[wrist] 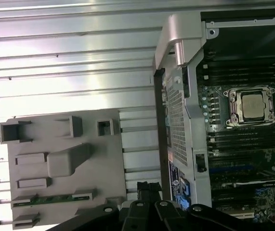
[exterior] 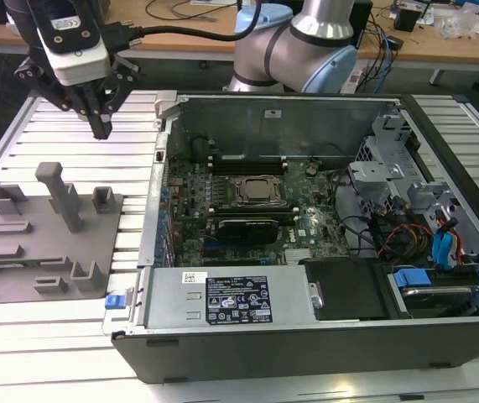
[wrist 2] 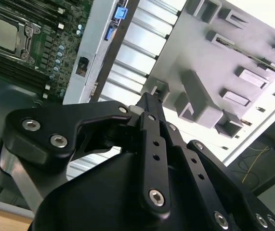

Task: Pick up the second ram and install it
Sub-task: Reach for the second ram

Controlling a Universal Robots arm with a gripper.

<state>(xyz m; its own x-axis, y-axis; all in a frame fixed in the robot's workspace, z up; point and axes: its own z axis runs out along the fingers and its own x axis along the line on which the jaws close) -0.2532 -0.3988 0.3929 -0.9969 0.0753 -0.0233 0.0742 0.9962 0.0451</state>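
The second ram [wrist: 50, 199], a thin green stick, lies in a slot of the grey fixture [wrist: 103, 159] in the first wrist view. In the second wrist view it shows as a thin dark strip [wrist 2: 267, 61] on the same fixture [wrist 2: 209, 72]. My gripper [exterior: 102, 128] hangs over the slatted table beyond the fixture [exterior: 96, 252], on the exterior view's left, well apart from the ram. Its black fingers [wrist 2: 147, 108] are pressed together with nothing between them. The fingertips [wrist: 144, 188] point down beside the fixture's edge.
An open computer case [exterior: 172, 109] takes up the exterior view's right, with the green motherboard [exterior: 310, 227], processor socket [exterior: 260, 191] and black memory slots [exterior: 247, 164] inside. A tall grey post [exterior: 61, 197] rises from the fixture. The power supply [exterior: 231, 295] sits along the near side.
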